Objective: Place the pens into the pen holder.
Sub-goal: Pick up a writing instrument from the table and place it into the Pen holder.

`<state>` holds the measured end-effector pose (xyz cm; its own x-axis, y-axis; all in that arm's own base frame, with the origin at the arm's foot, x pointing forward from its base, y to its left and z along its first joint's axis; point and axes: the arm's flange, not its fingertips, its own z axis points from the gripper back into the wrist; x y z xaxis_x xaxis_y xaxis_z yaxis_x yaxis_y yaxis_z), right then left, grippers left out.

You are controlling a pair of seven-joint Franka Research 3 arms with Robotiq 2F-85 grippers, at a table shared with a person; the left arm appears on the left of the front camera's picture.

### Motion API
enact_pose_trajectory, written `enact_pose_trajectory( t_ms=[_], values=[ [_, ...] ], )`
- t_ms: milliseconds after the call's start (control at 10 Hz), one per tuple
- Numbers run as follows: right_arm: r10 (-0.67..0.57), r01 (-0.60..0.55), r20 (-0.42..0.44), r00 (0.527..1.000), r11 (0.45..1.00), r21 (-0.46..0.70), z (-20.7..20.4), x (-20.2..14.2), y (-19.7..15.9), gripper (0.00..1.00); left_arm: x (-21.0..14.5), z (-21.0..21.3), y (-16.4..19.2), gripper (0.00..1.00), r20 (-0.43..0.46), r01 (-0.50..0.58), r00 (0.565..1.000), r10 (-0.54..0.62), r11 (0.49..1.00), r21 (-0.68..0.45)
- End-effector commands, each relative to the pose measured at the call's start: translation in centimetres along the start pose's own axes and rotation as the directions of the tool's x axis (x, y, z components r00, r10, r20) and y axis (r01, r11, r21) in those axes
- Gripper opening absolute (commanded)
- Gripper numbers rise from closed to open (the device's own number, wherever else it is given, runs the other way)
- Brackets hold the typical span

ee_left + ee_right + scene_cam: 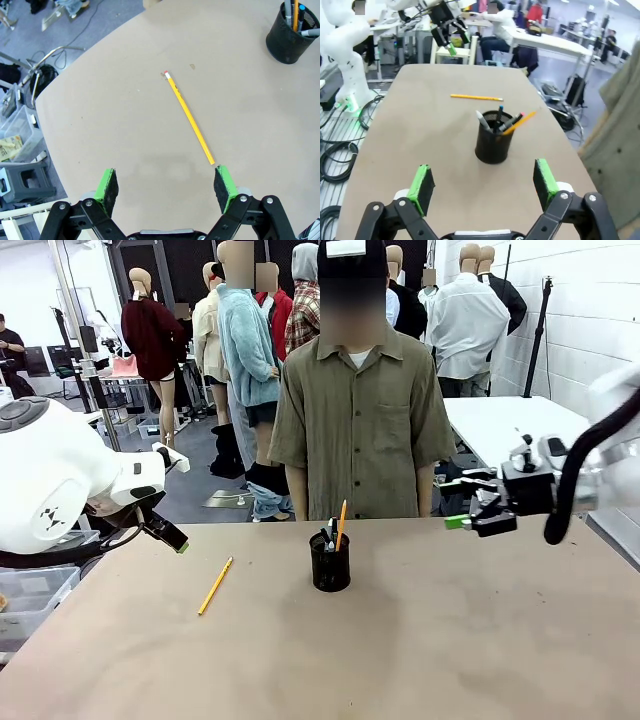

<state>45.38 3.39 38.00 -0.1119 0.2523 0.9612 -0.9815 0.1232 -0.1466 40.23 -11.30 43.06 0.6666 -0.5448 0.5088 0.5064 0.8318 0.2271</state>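
The pen holder [330, 565] stands near the middle of the counter's [450, 640] far edge, with an orange pencil [341, 525] and other pens [483, 121] sticking out of it. A yellow pencil [215, 586] lies flat toward the left edge, apart from the holder. My left pincer [167, 182] hangs above it, spread wide and empty. My right pincer [482, 182], also spread and empty, faces the holder.

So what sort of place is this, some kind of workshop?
Probably a robotics lab or test workshop: loose cables trail beside the table, people sit at white worktables behind, and plastic storage bins stand nearby.
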Motion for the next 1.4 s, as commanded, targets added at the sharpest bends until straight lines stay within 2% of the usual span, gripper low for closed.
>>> enact_pose_trajectory(
  t_ms=[0,200,300,400,600,700,1000,1100,1300],
  values=[
    [-0.066,0.065,-0.001,0.998,0.993,-0.102,1.4,-0.5,0.8,1.0,-0.3,-0.2,-0.1,1.0,0.008,0.0,1.0,0.0,1.0,0.005],
    [-0.094,0.096,0.022,0.995,0.984,-0.149,3.5,-1.5,1.5,1.0,0.0,0.0,0.0,1.0,0.0,0.0,1.0,0.0,1.0,0.0],
    [-0.115,0.117,0.022,0.993,0.983,-0.143,3.7,-2.0,1.5,1.0,0.7,0.2,-0.9,1.0,0.005,-0.042,0.999,0.042,0.998,0.047],
    [-0.064,0.064,0.001,0.998,0.992,-0.107,3.7,-1.7,1.0,1.0,1.8,-0.6,-1.6,1.0,-0.002,-0.033,0.999,0.033,0.999,0.027],
    [-0.064,0.064,0.001,0.998,0.992,-0.107,3.7,-1.7,1.0,1.0,4.7,-3.4,-2.2,1.0,-0.028,-0.051,0.998,0.052,0.998,0.03],
    [-0.064,0.064,0.001,0.998,0.992,-0.107,3.7,-1.7,1.0,1.0,5.6,-5.6,-1.9,1.0,-0.09,-0.065,0.993,0.072,0.995,0.077],
    [-0.064,0.064,0.001,0.998,0.992,-0.107,3.7,-1.7,1.0,1.0,4.6,-11.2,-2.9,1.0,-0.228,-0.113,0.965,0.131,0.99,0.087],
    [-0.064,0.064,0.001,0.998,0.992,-0.107,3.7,-1.7,1.0,1.0,3.6,-11.9,-3.6,1.0,-0.244,-0.125,0.96,0.136,0.99,0.062],
    [-0.064,0.064,0.001,0.998,0.992,-0.107,3.7,-1.7,1.0,1.0,2.8,-12.4,-4.0,1.0,-0.193,-0.149,0.97,0.146,0.989,0.0]
  ],
)
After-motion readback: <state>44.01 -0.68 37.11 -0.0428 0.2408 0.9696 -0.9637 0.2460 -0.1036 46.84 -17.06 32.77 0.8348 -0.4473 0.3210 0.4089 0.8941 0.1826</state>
